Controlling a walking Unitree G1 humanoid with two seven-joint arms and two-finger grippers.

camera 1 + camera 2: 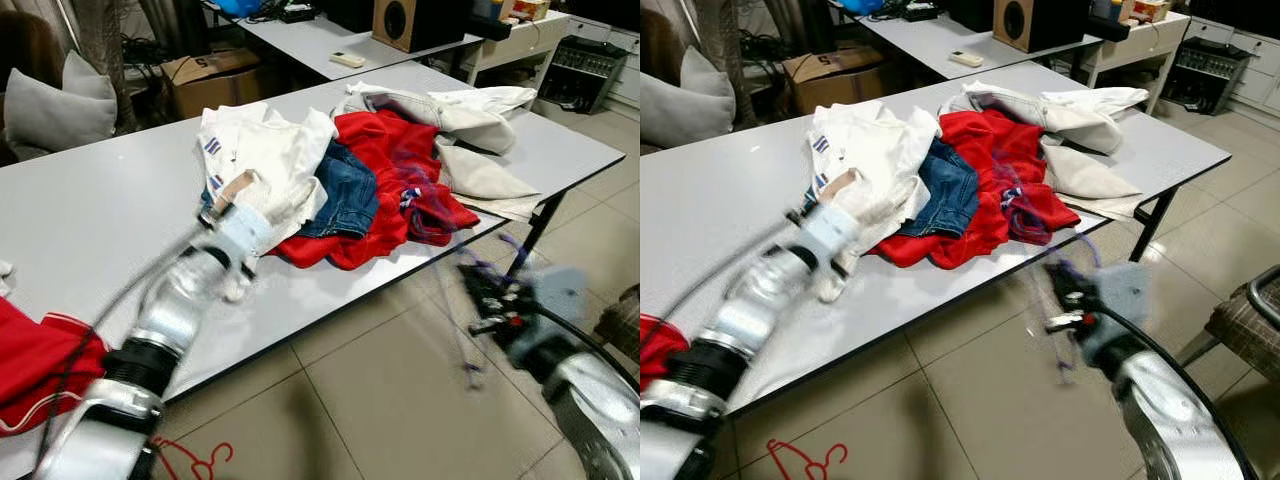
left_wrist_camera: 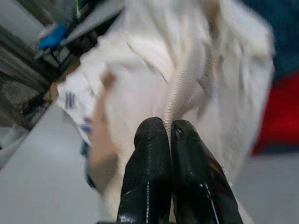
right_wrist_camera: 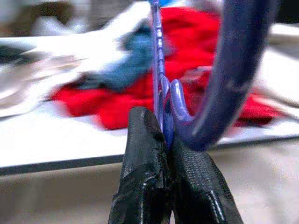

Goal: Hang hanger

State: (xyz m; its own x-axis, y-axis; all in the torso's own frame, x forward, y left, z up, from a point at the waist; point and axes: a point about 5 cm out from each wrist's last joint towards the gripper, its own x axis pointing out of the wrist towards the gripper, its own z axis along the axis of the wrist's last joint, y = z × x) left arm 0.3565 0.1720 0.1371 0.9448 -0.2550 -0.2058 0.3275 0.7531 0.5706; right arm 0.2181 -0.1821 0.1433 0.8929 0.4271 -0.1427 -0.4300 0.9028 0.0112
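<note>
Your right gripper (image 3: 163, 140) is pinched tight on the thin blue plastic hanger (image 3: 224, 70), out past the grey table's edge (image 1: 420, 265). It looks light and stiff (maybe slippery), so hold near the hook. Your left gripper (image 2: 170, 140) is closed on the soft white cloth (image 2: 154, 88), which sits on the table.

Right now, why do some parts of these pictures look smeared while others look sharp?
In the eye views both arms are streaked, the blue hanger a faint ghost, while the table stays crisp. In the left wrist view the white garment is blurred. In the right wrist view the fingers are sharp, the clothes soft.
</note>
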